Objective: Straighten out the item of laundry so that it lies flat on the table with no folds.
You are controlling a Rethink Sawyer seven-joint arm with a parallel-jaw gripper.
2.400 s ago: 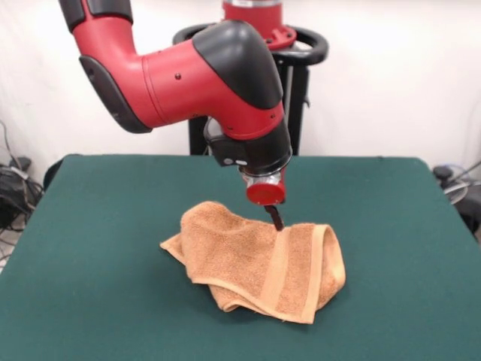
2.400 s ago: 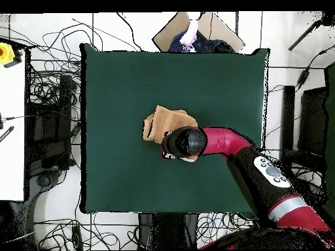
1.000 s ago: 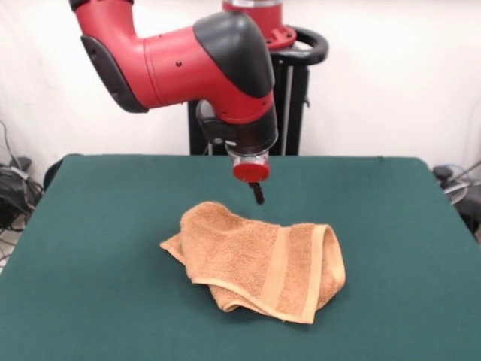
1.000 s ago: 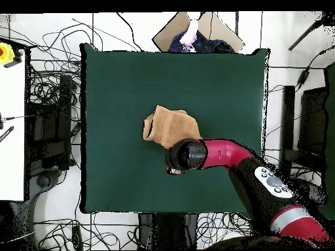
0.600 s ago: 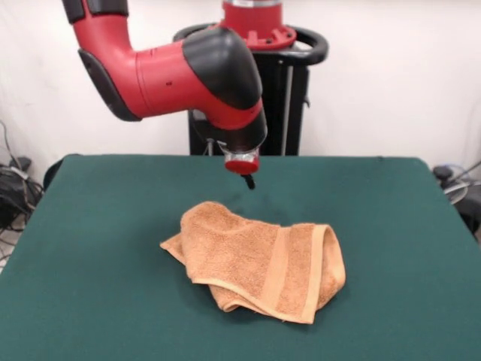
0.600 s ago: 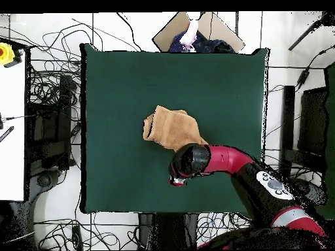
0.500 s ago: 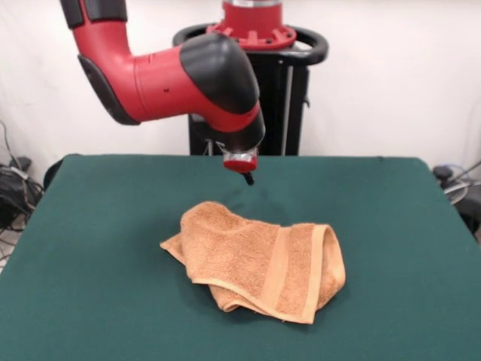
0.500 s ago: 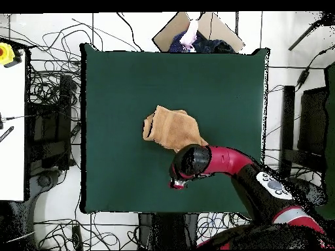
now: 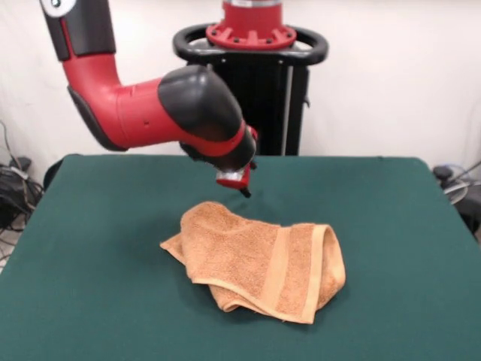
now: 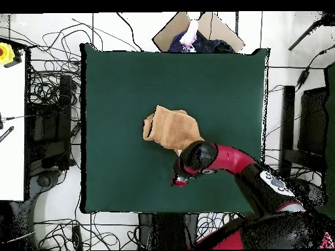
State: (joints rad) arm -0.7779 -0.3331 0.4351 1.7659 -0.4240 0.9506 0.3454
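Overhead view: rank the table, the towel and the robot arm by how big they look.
1. Table, by far the largest.
2. Robot arm; it sits nearer the camera, so its lead over the towel is unsure.
3. Towel.

A dark green table [image 9: 90,248] carries one rumpled, folded orange-tan towel [image 9: 255,259] near its middle.

Your arm [image 9: 143,113] is glossy red with rounded black caps over its joints. A small screw dots the red shell near the elbow. The wrist ends in a red disc with a pale ring, carrying a thin dark gripper [image 9: 244,192]. From overhead, a grey-white panel with dark buttons marks the upper link.
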